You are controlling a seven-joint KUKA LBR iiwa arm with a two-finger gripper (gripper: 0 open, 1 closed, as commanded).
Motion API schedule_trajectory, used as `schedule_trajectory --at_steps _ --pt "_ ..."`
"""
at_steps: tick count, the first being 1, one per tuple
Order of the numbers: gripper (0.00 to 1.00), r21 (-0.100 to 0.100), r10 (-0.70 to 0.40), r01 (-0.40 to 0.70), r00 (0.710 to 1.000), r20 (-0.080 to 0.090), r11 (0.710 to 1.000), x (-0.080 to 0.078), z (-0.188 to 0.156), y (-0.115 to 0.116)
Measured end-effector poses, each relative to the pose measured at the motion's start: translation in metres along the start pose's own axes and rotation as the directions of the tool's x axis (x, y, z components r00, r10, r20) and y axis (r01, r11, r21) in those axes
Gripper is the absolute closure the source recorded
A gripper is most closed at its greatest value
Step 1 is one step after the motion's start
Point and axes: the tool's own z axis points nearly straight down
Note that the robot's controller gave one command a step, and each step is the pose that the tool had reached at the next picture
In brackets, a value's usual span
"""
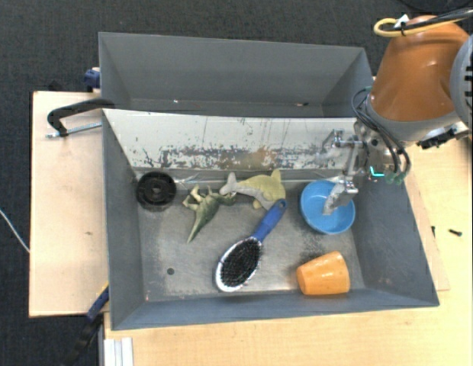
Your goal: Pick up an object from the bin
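A: Where is the gripper [340,195]?

B: At the right side of the bin [221,75], near the back wall. The arm comes in from the right, with its orange cover [416,71] above the bin's rim, and the claw hangs down over a blue bowl [322,213].

A: Is the claw wide or narrow?

B: I cannot tell; from this angle its tip is a pale metal shape lying over the bowl's upper right rim. Whether it touches the bowl I cannot tell either.

A: And the bowl itself?

B: It sits upright on the bin's floor, right of the middle, its mouth facing up. Nothing is lifted.

A: What lies near it?

B: An orange cup [323,274] on its side, just in front of the bowl and apart from it. To the left is a hairbrush [239,264] with a blue handle [270,218] pointing up toward the bowl, bristles up.

A: Farther left?

B: A yellow-green toy animal [259,188] by the back wall, beside a green dinosaur [201,207]. A black round thing [156,190] stands close beside the dinosaur, at the left.
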Motion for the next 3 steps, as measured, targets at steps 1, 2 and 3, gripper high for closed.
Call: schedule_trajectory --at_steps 1,2,3 --pt "0.0 -0.002 0.153 -0.153 0.988 0.015 0.988 0.002 0.126 -0.016" --pt "1.0 -0.009 0.147 -0.147 0.989 0.009 0.989 0.0 0.122 -0.011" --pt "1.0 0.0 0.11 -0.11 0.994 0.022 0.994 -0.001 -0.03 -0.014"
